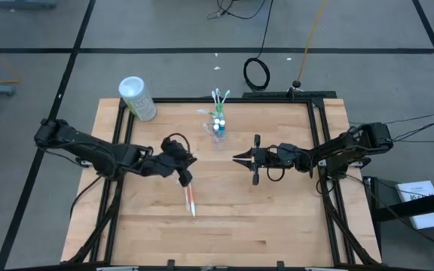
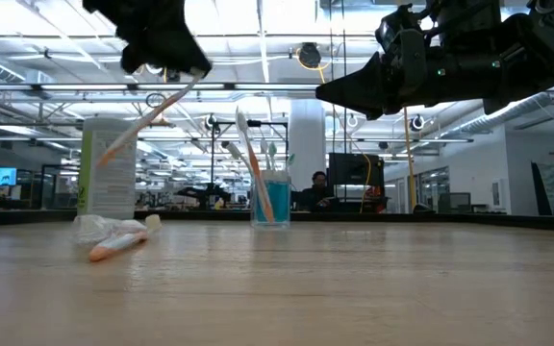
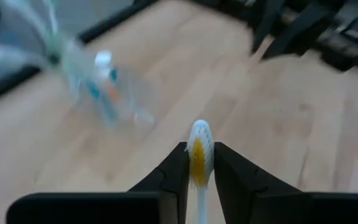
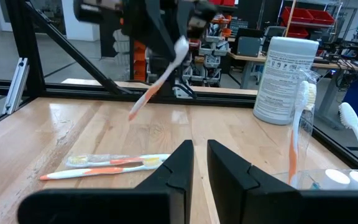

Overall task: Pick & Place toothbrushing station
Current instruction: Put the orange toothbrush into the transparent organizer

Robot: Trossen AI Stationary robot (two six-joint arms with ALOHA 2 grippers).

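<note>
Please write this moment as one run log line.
left gripper: shut on orange toothbrush, lifted | right gripper: shut, empty, hovering | clear cup: upright

Your left gripper raised above table left of centre, fingers pinched tight. Your right gripper hovers right of centre, pointing toward left one, fingers nearly together, nothing between.

Two toothbrushes lie on the table; cup and canister seemingly crowd the far edge.
</note>
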